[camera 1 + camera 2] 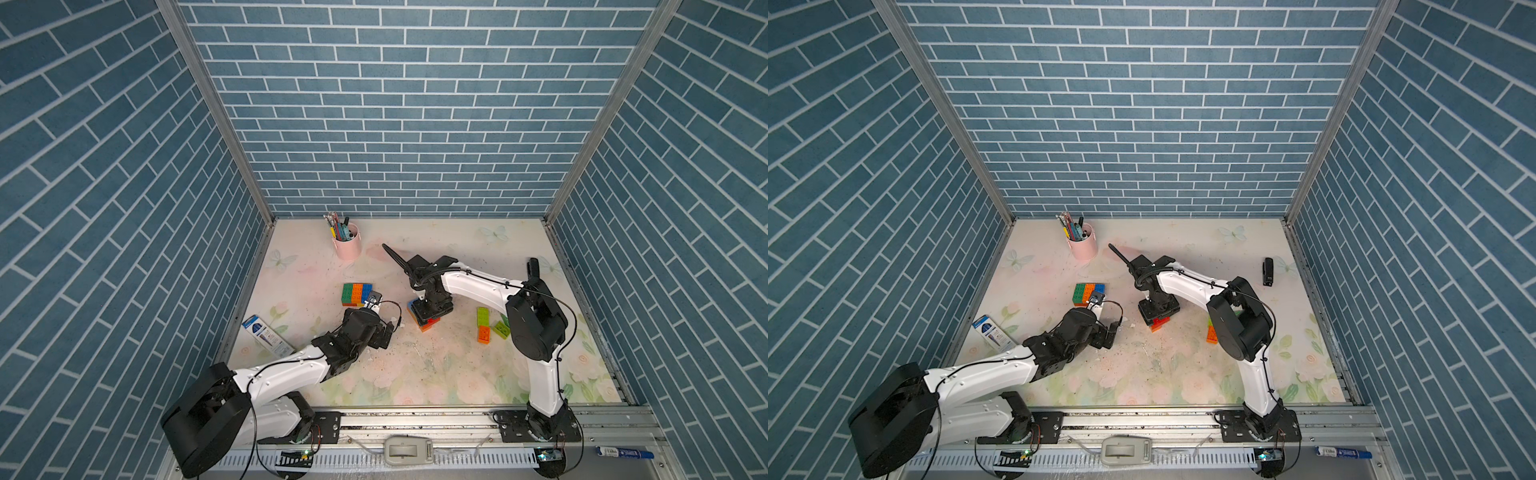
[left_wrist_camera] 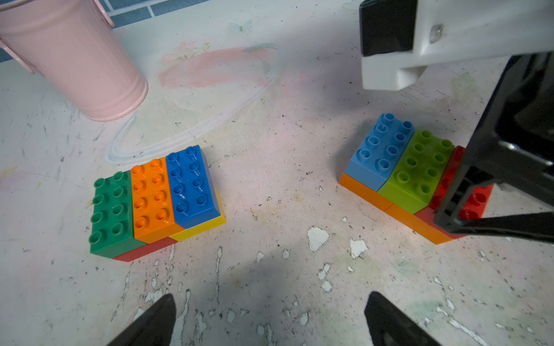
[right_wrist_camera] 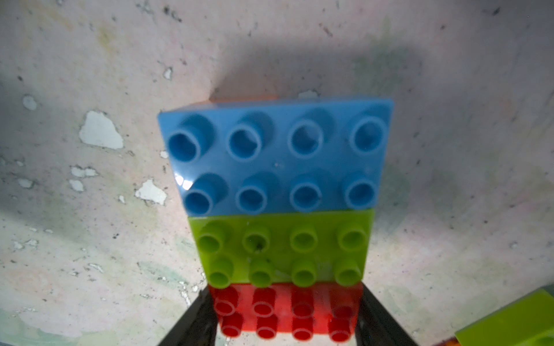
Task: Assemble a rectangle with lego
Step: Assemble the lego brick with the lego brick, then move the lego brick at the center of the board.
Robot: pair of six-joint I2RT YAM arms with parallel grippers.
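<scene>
Right gripper [image 3: 284, 299] is clamped on the red brick [image 3: 287, 314], one finger at each short end. That brick ends the top row of the two-layer slab directly under the gripper: light blue brick [image 3: 275, 155], lime brick [image 3: 281, 248], then red, on an orange-and-red base layer [image 2: 365, 191].

Left gripper [image 2: 269, 317] is wide open and holding nothing. The green-orange-blue slab [image 1: 356, 294] sits ahead of it, clear of the fingertips, on red and yellow bricks. The pink pen cup [image 1: 347, 248] is beyond that slab.

Loose lime and orange bricks [image 1: 483, 332] lie past the right gripper, toward its arm's base.

Blue-white box [image 1: 266, 336] is outboard of the left gripper by the wall. Label print is too small to read, and stud lettering isn't legible.
</scene>
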